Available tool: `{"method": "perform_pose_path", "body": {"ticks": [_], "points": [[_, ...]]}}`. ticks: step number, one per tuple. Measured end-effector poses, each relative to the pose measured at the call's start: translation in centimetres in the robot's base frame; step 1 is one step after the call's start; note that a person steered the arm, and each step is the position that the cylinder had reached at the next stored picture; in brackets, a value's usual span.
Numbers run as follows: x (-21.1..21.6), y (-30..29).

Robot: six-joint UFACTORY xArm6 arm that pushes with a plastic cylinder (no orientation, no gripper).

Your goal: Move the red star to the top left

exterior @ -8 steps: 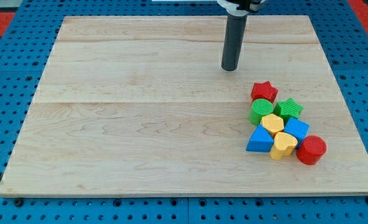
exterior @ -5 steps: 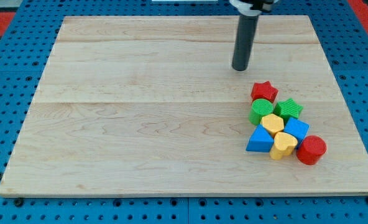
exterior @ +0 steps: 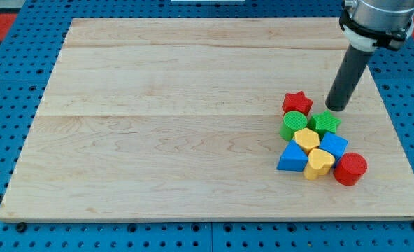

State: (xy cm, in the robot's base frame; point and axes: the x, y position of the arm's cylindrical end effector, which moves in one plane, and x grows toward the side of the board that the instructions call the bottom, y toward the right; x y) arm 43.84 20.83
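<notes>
The red star (exterior: 297, 103) lies on the wooden board (exterior: 158, 126) at the view's right, at the top of a tight cluster of blocks. My tip (exterior: 336, 108) rests on the board just to the right of the red star, a small gap apart, and just above the green star (exterior: 324, 123). The rod rises toward the view's top right. Below the red star is a green cylinder (exterior: 291, 125).
The cluster also holds a yellow hexagon (exterior: 306, 138), a blue block (exterior: 333, 145), a blue triangle (exterior: 291, 157), a yellow block (exterior: 319, 163) and a red cylinder (exterior: 350, 169). The board's right edge (exterior: 396, 133) is close to the cluster.
My tip has moved from the upper middle of the board to the right and down, ending beside the red star. No block has moved.
</notes>
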Motion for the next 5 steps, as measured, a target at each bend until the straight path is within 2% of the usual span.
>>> {"method": "perform_pose_path", "body": {"ticks": [2,5], "points": [[0.3,-4.4],[-3.7,-14.2]]}}
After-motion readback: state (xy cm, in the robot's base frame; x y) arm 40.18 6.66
